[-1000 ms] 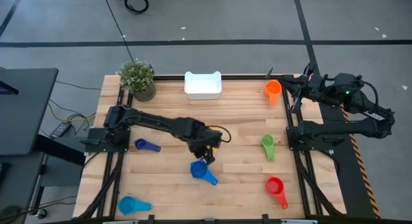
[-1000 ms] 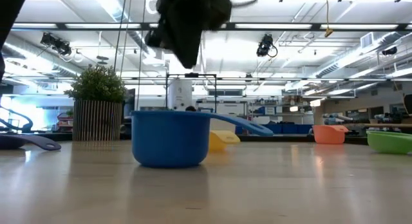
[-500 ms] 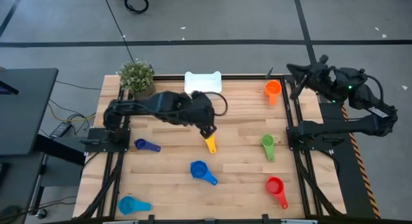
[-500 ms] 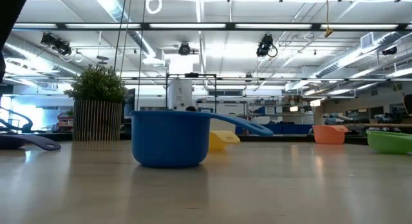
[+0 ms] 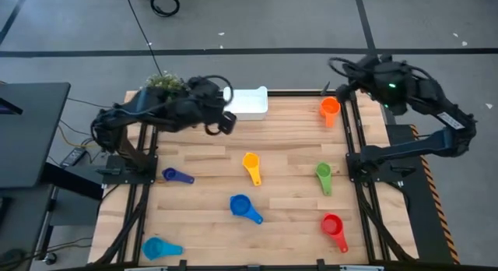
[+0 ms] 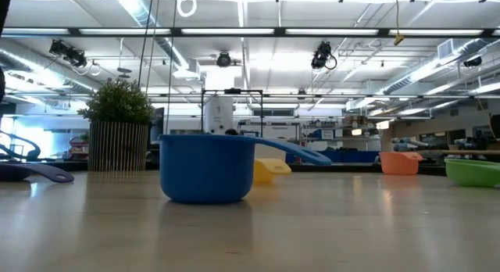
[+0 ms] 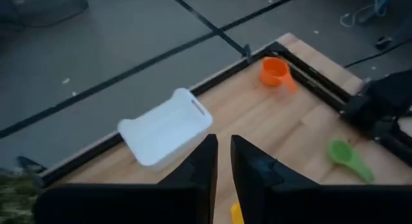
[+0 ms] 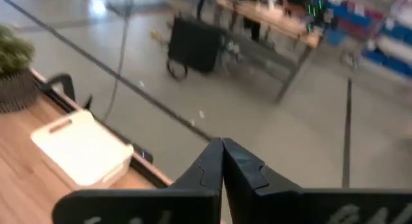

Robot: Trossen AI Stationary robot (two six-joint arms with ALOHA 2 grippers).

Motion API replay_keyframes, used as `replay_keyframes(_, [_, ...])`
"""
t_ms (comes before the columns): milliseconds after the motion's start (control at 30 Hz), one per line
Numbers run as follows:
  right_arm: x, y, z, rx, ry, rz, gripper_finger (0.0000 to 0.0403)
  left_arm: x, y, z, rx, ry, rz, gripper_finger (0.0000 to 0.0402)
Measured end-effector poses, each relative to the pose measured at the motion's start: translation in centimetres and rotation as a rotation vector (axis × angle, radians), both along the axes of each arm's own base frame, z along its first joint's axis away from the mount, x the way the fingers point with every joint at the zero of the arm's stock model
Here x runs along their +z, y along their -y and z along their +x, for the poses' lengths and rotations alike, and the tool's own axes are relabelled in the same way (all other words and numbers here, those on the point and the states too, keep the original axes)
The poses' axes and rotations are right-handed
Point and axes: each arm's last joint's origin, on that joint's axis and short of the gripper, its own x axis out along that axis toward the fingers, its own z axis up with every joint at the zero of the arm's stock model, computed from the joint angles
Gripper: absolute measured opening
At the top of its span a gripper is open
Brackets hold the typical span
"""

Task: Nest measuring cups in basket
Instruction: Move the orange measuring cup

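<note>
Seven small plastic measuring cups with round bowls and short flat handles are seen spread over the wooden worktop (image 5: 296, 146): an orange cup (image 5: 330, 107) at the far right, a yellow cup (image 5: 250, 163) near the middle, a green cup (image 5: 323, 174) and a red cup (image 5: 333, 226) on the right, a mid-blue cup (image 5: 243, 207) nearer the front, a dark blue cup (image 5: 174, 175) and a light blue cup (image 5: 158, 248) on the left. The white rectangular plastic basket (image 5: 246, 102) stands at the far edge, and no cup is seen in it.

The left gripper (image 5: 222, 121) is held above the worktop just beside the basket, its fingers nearly closed and nothing between them. The right gripper (image 8: 222, 161) is raised by the far right corner, its fingers pressed together, empty.

The cups are judged light, stiff and smooth, so likely to slide when nudged. A hold across the flat handle or over the bowl's rim is suggested.
</note>
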Motion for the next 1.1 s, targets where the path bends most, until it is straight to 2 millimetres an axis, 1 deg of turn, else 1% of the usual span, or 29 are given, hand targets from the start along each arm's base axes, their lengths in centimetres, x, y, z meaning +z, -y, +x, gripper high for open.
replay_keyframes(200, [-0.6,3.0,2.4,-0.072,0.028,0.221,0.0008,1.6,-0.3,-2.4,-0.032,-0.004,0.078,0.0050])
replay_keyframes(300, [-1.3,5.0,3.3,-0.156,0.026,0.269,0.0010,1.8,-0.3,-2.9,-0.055,-0.023,0.102,0.0050])
replay_keyframes(400, [-2.3,7.1,3.6,-0.264,0.040,0.329,0.0012,2.1,-0.3,-3.4,-0.050,-0.012,0.107,0.0050])
replay_keyframes(533, [-4.0,9.3,3.4,-0.379,0.068,0.510,0.0011,2.3,-0.4,-4.0,-0.074,-0.048,0.142,0.0050])
replay_keyframes(600, [-4.9,10.3,3.5,-0.416,0.042,0.574,0.0011,2.5,-0.4,-4.3,-0.086,-0.067,0.166,0.0050])
replay_keyframes(733, [-6.6,12.2,4.1,-0.416,-0.073,0.656,0.0011,2.8,-0.9,-4.9,-0.052,-0.079,0.211,0.0050])
replay_keyframes(900, [-8.9,14.5,5.0,-0.415,-0.203,0.723,0.0011,3.1,-2.0,-5.8,0.003,-0.083,0.213,0.0050])
replay_keyframes(967, [-9.8,15.6,5.2,-0.441,-0.222,0.751,0.0011,3.1,-2.4,-6.0,0.019,-0.084,0.211,0.0050])
replay_keyframes(1100, [-11.7,17.6,5.4,-0.509,-0.195,0.859,0.0009,3.1,-3.2,-6.1,0.055,-0.086,0.209,0.0050])
